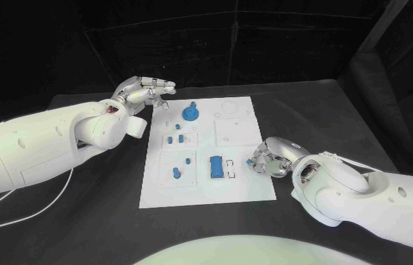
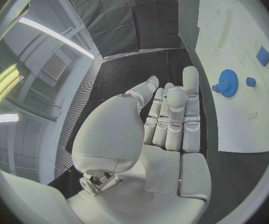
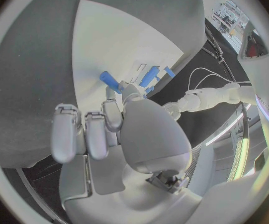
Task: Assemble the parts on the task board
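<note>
We read no writing on the board; our right hand pinches a blue peg (half hidden), left hand released.

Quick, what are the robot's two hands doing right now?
Left hand: open, holding nothing, fingers stretched out beside the task board.
Right hand: pinching a small blue part.

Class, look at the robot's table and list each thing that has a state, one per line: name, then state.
Left hand: open, holding nothing, at the board's far left corner.
Right hand: pinching a small blue peg at the board's right edge.
Blue gear: lying flat on the board.
Long blue block: lying on the board.
White board: flat on the table.
</note>
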`<action>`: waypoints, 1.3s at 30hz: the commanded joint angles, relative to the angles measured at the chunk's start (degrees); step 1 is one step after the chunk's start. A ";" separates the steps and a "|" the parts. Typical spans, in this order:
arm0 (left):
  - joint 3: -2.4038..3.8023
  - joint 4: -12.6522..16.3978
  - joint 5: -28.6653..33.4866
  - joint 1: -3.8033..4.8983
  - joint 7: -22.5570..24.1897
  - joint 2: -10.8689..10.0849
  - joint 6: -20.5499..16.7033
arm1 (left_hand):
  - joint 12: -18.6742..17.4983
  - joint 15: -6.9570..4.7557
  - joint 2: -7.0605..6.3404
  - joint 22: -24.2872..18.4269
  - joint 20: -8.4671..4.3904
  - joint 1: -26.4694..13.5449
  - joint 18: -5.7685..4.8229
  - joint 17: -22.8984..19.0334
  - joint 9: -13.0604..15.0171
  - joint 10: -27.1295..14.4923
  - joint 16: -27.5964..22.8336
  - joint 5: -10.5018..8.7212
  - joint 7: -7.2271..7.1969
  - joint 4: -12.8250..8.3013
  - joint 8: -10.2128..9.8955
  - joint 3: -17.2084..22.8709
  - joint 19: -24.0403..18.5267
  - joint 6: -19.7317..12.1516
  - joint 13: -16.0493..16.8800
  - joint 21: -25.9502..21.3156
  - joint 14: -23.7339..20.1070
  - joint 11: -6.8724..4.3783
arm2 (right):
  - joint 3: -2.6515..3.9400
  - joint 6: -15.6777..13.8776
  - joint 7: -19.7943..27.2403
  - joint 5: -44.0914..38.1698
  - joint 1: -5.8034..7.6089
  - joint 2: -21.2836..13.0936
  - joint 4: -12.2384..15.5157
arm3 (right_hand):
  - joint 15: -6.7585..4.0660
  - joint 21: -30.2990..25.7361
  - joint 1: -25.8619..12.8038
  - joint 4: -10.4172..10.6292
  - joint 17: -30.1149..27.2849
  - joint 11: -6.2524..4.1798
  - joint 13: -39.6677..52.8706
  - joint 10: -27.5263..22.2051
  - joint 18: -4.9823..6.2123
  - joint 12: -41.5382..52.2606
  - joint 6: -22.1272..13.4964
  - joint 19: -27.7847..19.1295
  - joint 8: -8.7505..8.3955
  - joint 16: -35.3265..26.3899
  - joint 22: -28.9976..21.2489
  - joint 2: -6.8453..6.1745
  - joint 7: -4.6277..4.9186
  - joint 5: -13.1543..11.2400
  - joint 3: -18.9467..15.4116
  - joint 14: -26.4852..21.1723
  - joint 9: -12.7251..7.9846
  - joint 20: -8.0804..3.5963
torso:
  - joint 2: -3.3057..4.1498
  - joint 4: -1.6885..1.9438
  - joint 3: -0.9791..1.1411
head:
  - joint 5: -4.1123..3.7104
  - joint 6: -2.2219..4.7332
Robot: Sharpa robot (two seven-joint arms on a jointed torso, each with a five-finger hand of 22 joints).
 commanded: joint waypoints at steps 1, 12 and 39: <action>0.04 0.19 0.15 0.09 -0.17 -0.03 0.97 | 0.40 0.05 0.07 -0.08 0.37 0.34 0.79 -0.08 -0.07 -0.27 0.27 0.21 0.04 -0.10 0.22 -0.21 0.13 -0.41 0.07 -0.27 -0.28 0.04 | 0.02 -4.43 1.72 5.33 0.08 0.57 0.07 | -0.47 -0.11 -1.86 -1.02 8.98 -0.44 0.62 0.65 -0.97 0.26 1.04 1.20 -0.16 0.32 3.62 -1.47 -0.51 0.06 3.20 4.58 1.15 -0.42 | 0.01 0.00 -0.03 | 0.11 0.02; 0.04 0.34 0.15 0.09 -0.19 -0.04 1.10 | 0.41 0.05 0.07 -0.08 0.37 0.38 0.79 -0.09 -0.08 -0.30 0.28 0.21 0.04 -0.13 0.22 -0.21 0.12 -0.44 0.07 -0.27 -0.30 0.04 | 0.03 -2.64 1.72 9.01 0.08 4.19 -1.34 | -0.42 -0.22 -4.47 -0.31 8.98 -0.48 0.76 0.92 -0.93 0.31 1.47 1.22 -0.47 0.30 3.53 -3.52 -0.61 -0.23 5.91 4.59 1.55 -0.46 | 0.01 0.05 -0.08 | 0.22 -0.09; 0.04 0.62 0.15 0.11 -0.27 -0.27 1.09 | 0.41 0.05 0.07 -0.08 0.37 0.38 0.79 -0.09 -0.08 -0.30 0.28 0.21 0.04 -0.13 0.22 -0.21 0.12 -0.44 0.07 -0.27 -0.30 0.04 | 0.04 -4.07 -2.14 6.00 0.09 8.06 -3.93 | -1.47 -0.09 -11.72 3.59 9.20 -1.83 1.22 2.25 -1.00 0.68 5.65 1.58 0.98 0.43 3.86 -5.37 -2.41 -4.09 4.91 4.67 3.77 -1.33 | 0.05 -0.03 0.03 | 0.81 -0.25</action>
